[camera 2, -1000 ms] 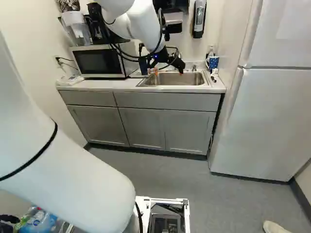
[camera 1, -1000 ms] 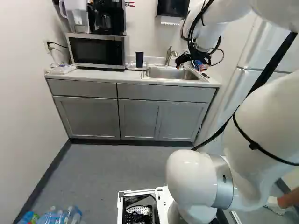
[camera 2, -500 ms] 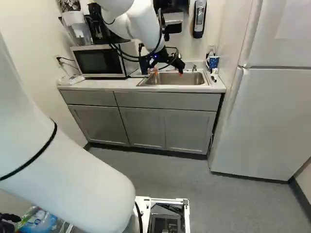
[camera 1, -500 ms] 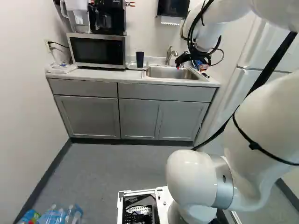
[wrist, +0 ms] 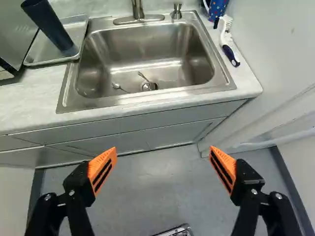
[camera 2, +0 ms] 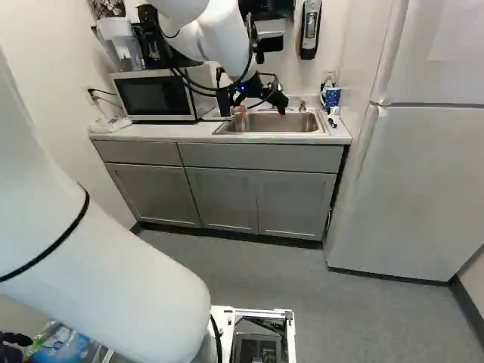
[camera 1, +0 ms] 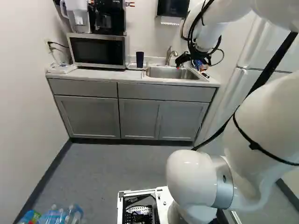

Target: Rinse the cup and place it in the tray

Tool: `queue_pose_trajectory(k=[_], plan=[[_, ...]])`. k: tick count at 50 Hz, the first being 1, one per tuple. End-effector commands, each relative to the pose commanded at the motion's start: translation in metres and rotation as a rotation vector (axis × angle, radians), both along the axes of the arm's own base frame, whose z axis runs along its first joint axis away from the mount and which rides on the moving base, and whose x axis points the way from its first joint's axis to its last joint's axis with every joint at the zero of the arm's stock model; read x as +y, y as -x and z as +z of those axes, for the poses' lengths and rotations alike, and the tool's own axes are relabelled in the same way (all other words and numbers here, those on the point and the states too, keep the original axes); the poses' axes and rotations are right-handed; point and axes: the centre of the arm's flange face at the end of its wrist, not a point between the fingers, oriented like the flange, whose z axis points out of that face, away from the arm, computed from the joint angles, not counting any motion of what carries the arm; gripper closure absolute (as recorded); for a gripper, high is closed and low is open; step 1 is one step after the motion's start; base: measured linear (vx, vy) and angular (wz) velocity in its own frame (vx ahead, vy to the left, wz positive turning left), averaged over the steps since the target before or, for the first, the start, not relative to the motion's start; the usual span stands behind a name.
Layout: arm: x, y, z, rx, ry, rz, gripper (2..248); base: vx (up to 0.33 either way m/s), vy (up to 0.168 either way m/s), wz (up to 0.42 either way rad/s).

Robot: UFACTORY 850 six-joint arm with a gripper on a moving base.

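Note:
My gripper (camera 2: 262, 110) hangs in front of the sink in the right base view. In the wrist view the gripper (wrist: 163, 164) stands wide open, its orange pads far apart and nothing between them. A dark tumbler-like cup (wrist: 53, 24) stands in a shallow metal tray (wrist: 49, 45) beside the sink; the left base view shows this cup (camera 1: 139, 59) right of the microwave. The steel sink (wrist: 140, 54) lies ahead of the fingers, with a faucet (wrist: 138, 10) at its back. A blue patterned cup (wrist: 216, 9) stands on the counter on the sink's other side.
Two spoon-like utensils (wrist: 142, 76) lie in the basin by the drain. A brush (wrist: 227, 44) rests beside the sink. The microwave (camera 1: 96, 50) stands past the tray. The counter's front edge (wrist: 147, 101) runs before the gripper; a tall fridge (camera 2: 408, 181) stands to the right.
Both base views have shifted very slightly, as if the base moved a touch. My arm keeps its pose and the gripper remains open. A person's foot has left the views' lower right.

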Motion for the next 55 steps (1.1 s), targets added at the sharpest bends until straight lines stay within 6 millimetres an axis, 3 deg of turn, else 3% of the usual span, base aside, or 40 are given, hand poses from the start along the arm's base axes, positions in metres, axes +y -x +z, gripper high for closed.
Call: queue_pose_trajectory(k=[28,55], plan=[[0.008,0.001,-0.019,-0.026,0.008,0.014,3,0.0,0.0,0.0],[0.026,0.007,-0.059,-0.081,0.022,0.046,3,0.0,0.0,0.0]])
